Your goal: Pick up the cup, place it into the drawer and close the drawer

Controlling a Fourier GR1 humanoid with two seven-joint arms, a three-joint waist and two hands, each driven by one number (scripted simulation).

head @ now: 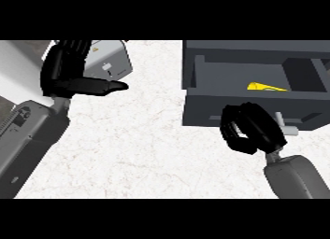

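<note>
Pushing drawer (257,105) front with curled right hand (247,128), yellow cup (266,87) already inside; left hand (74,70) resting spread near worktop's (139,144) far-left corner.

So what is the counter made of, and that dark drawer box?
The counter looks like polished white marble or stone: pale with thin grey veins. The drawer looks like matte dark grey painted metal or plastic: flat, even colour, no grain. Its small handle looks like light metal, though that is hard to tell.
</note>
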